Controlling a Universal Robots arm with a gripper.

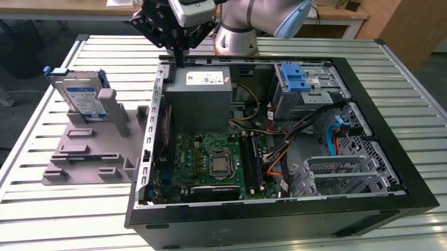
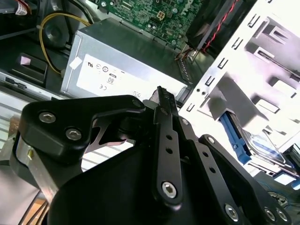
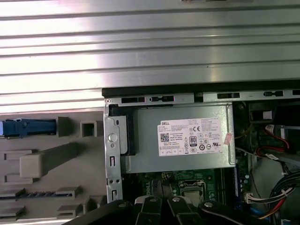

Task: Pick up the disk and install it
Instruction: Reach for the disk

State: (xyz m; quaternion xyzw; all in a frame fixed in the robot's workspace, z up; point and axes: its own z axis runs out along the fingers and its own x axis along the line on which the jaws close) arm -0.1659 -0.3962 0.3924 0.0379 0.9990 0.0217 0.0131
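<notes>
Upright in a grey slotted holder (image 1: 91,151), the disk (image 1: 78,97) stands in the upper left of the exterior view, on the slatted metal worktop (image 1: 56,219). Its labelled face shows, and the blue carrier frames its edges. A grey post of the holder rises just in front of it and touches or nearly touches its face. In the first wrist view the blue edge of the carrier (image 3: 28,127) shows above the holder's slots.

To the right of the holder lies an open black computer case (image 1: 279,206), its near wall between the disk and the inside. The hand (image 1: 180,61) hangs at the top centre of the frame, above the case's far edge and the grey power-supply box (image 1: 199,99), well apart from the disk. Its fingers are drawn together with nothing between them, as the second wrist view (image 2: 161,93) also shows.

Inside the case, a green motherboard (image 1: 209,162) sits below the power-supply box. A drive bay with a blue latch (image 1: 294,78) is at the upper right, and coloured cables (image 1: 279,141) cross between them. A bare metal cage (image 1: 342,170) sits at the lower right.
</notes>
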